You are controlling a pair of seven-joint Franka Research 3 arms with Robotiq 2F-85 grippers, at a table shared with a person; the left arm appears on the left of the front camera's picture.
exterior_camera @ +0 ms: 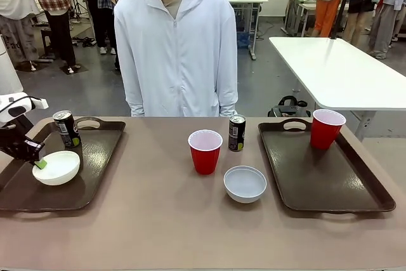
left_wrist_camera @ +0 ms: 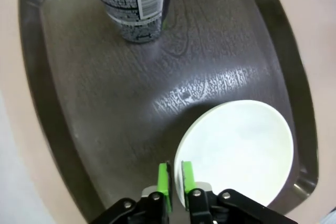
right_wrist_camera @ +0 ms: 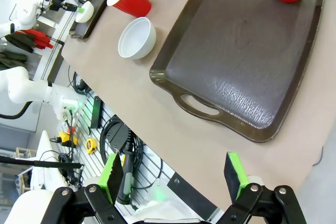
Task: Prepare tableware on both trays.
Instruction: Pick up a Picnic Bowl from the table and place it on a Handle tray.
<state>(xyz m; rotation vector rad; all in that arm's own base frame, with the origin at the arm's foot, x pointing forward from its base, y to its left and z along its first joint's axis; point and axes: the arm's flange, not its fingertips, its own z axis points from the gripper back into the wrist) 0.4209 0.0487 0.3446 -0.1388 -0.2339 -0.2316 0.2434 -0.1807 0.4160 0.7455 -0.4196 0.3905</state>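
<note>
On the left tray (exterior_camera: pixel 95 176) stand a dark can (exterior_camera: pixel 66 129) and a white bowl (exterior_camera: pixel 60 168). My left gripper (exterior_camera: pixel 39 162) pinches that bowl's near rim. In the left wrist view its green pads (left_wrist_camera: pixel 164 182) close on the rim of the bowl (left_wrist_camera: pixel 241 150), with the can (left_wrist_camera: pixel 134 3) farther along the tray (left_wrist_camera: pixel 105 103). The right tray (exterior_camera: pixel 317 182) carries one red cup (exterior_camera: pixel 327 129). Between the trays sit a red cup (exterior_camera: pixel 205 151), a can (exterior_camera: pixel 236 132) and a second bowl (exterior_camera: pixel 245 183). My right gripper (right_wrist_camera: pixel 176 174) hangs open above the table's near edge, short of the tray (right_wrist_camera: pixel 236 51).
A person in a white hooded jacket (exterior_camera: pixel 177 49) stands at the table's far side, hands out of view. The brown tabletop (exterior_camera: pixel 158 220) lies bare along its near edge. A white table (exterior_camera: pixel 342 68) stands behind on the right.
</note>
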